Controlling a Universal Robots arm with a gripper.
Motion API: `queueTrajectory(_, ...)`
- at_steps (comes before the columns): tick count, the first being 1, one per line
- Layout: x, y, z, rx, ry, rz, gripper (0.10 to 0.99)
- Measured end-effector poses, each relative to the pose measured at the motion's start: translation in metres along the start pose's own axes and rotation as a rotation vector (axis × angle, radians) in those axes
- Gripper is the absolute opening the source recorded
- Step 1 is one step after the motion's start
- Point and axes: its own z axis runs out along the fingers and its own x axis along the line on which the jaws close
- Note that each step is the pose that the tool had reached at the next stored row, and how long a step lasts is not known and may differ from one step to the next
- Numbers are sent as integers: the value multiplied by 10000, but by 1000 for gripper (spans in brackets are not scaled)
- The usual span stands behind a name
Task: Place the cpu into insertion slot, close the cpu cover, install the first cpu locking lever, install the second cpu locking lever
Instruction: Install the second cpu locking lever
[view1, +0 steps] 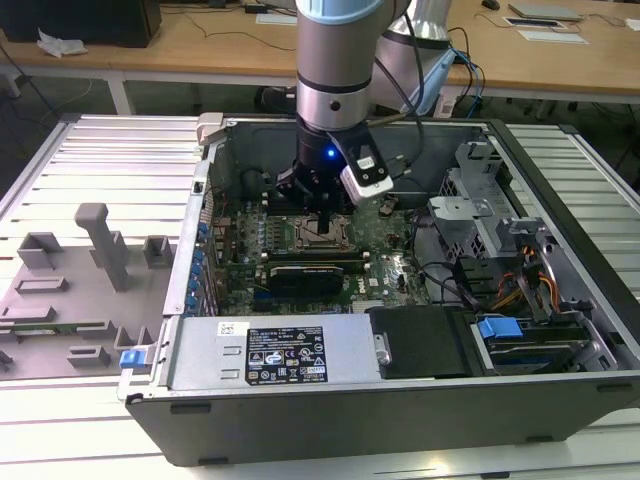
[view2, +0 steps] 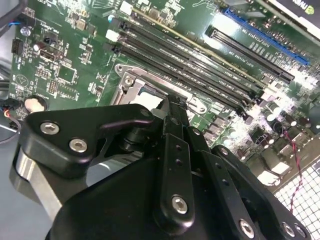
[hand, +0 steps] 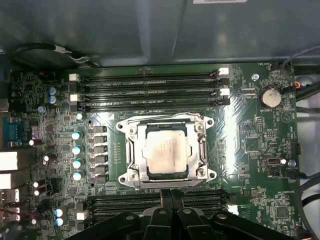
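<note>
Seated flat in the insertion slot (hand: 167, 152): the cpu (hand: 166, 154), cpu cover (hand: 202, 150) apparently closed around it. At six o'clock, just beside: gripper (hand: 172, 195), fingers pressed together, holding nothing.

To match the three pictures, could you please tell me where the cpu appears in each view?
Exterior view: cpu mid-board, just under the gripper.
First wrist view: centre, inside the silver cover.
Second wrist view: a pale sliver above the gripper.
Shared landmark: the memory slots beside the socket.
</note>
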Motion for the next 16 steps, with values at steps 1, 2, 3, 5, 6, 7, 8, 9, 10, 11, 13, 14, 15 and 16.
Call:
queueTrajectory(1, 14, -13, 11, -49, 2, 0, 106)
queueTrajectory(2, 24, -46, 18, -116, 5, 1, 106)
queueTrajectory(3, 28, -80, 23, -224, 10, 6, 106)
queueTrajectory(5, 36, -131, 31, -392, 17, 9, 106)
queueTrajectory(6, 48, -166, 43, -529, 24, 12, 106)
queueTrajectory(7, 54, -183, 51, -599, 27, 13, 106)
queueTrajectory(8, 61, -197, 61, -665, 30, 16, 106)
queueTrajectory(9, 64, -204, 68, -707, 31, 17, 106)
queueTrajectory(10, 68, -209, 79, -753, 34, 18, 106)
queueTrajectory(11, 67, -209, 81, -769, 34, 18, 106)
queueTrajectory(13, 68, -210, 81, -769, 35, 18, 106)
queueTrajectory(14, 71, -211, 86, -793, 34, 18, 106)
queueTrajectory(15, 81, -211, 94, -823, 32, 18, 106)
queueTrajectory(16, 94, -212, 102, -845, 32, 18, 106)
